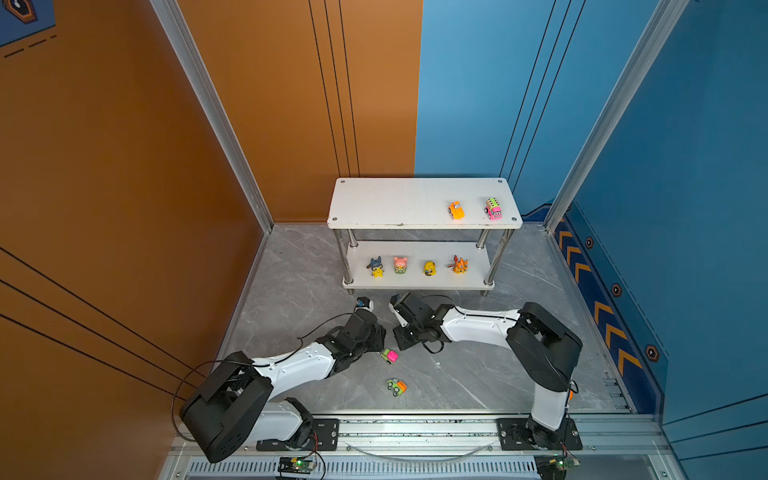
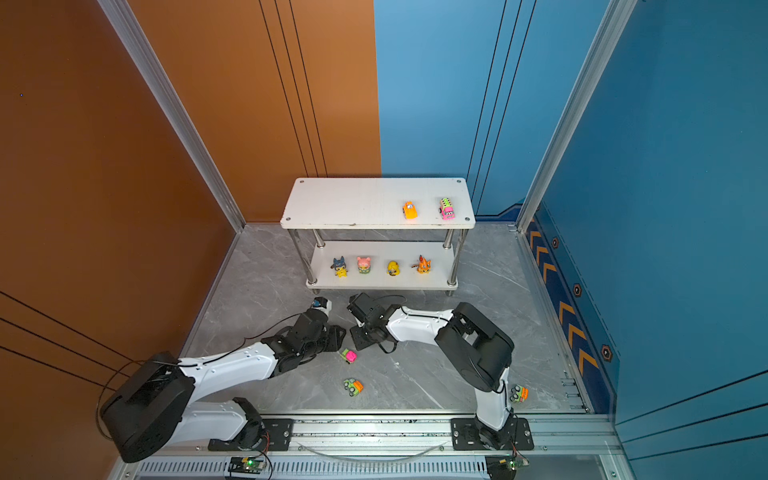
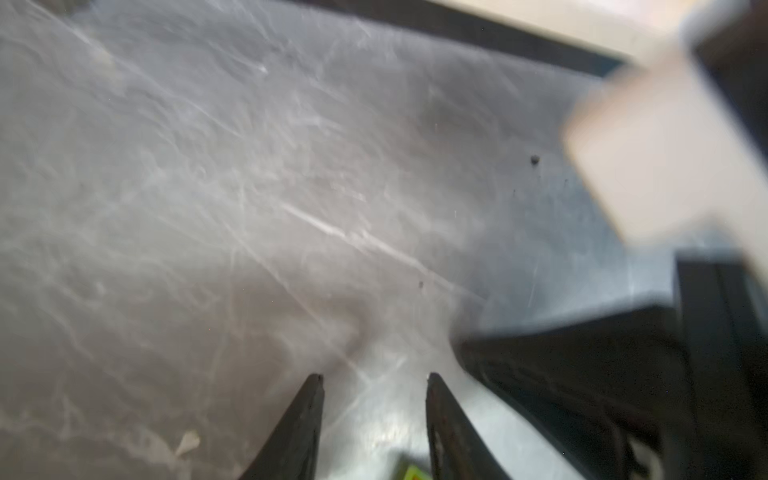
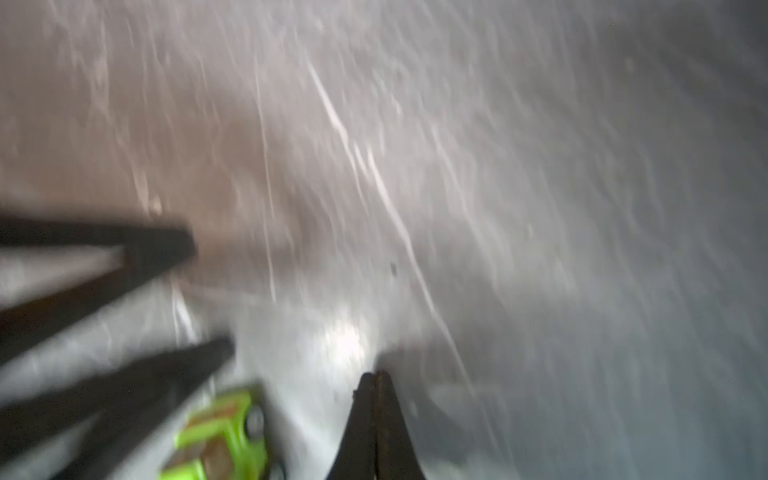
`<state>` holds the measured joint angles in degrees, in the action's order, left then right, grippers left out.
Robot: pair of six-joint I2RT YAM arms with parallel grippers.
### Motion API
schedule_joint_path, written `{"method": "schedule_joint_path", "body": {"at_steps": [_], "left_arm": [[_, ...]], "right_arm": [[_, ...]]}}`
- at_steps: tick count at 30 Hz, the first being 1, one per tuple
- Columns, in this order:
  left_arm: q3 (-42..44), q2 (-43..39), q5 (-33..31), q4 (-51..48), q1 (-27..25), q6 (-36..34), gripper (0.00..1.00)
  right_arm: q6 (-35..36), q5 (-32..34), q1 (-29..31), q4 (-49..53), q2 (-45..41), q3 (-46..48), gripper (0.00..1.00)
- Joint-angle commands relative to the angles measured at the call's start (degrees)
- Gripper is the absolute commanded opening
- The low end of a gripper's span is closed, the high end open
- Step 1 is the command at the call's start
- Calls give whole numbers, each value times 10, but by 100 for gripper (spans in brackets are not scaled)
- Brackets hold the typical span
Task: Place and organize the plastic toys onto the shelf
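The white two-tier shelf [image 1: 395, 203] stands at the back. An orange car [image 1: 456, 210] and a pink car [image 1: 493, 209] sit on its top board, and several animal figurines [image 1: 429, 268] line the lower board. On the floor lie a pink-green car [image 1: 389, 355], a green-orange car [image 1: 397, 387] and a third car [image 2: 518, 393] behind the right arm's base. Both wrists hang low over the floor beside the pink-green car. My left gripper [image 3: 375, 376] is open, with a yellow-green sliver at the picture's edge between its fingers. My right gripper [image 4: 376, 374] is shut and empty; a green car [image 4: 224, 436] lies beside it.
Grey marble floor [image 1: 478, 374] is walled by orange and blue panels, with a metal rail along the front. The two wrists are close together, just in front of the shelf's lower board. Both wrist views are blurred.
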<state>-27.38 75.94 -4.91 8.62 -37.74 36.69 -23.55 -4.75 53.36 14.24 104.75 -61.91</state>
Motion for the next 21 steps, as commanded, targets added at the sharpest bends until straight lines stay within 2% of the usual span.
{"method": "schedule_joint_path", "body": {"at_steps": [1, 2, 3, 7, 11, 12, 14, 21], "left_arm": [[-32, 24, 16, 18, 17, -20, 9], [-38, 34, 20, 20, 18, -21, 2], [-43, 42, 23, 22, 18, -22, 0], [-54, 76, 39, 40, 19, -14, 0], [-48, 78, 41, 48, 17, -6, 0], [-46, 76, 40, 48, 17, -5, 6], [-40, 70, 35, 47, 19, -6, 27], [-33, 59, 31, 33, 28, -8, 41]], "right_arm": [[-2, 57, 44, 47, -86, 39, 0], [-9, 64, 61, 52, -104, 50, 0], [-15, 72, 76, 57, -117, 56, 0], [-46, 66, 132, 41, -125, 61, 0], [-53, 50, 146, 16, -91, 51, 0], [-56, 42, 145, 7, -83, 50, 0], [-58, 26, 144, -15, -66, 49, 0], [-63, 24, 121, -111, -19, 71, 0]]}}
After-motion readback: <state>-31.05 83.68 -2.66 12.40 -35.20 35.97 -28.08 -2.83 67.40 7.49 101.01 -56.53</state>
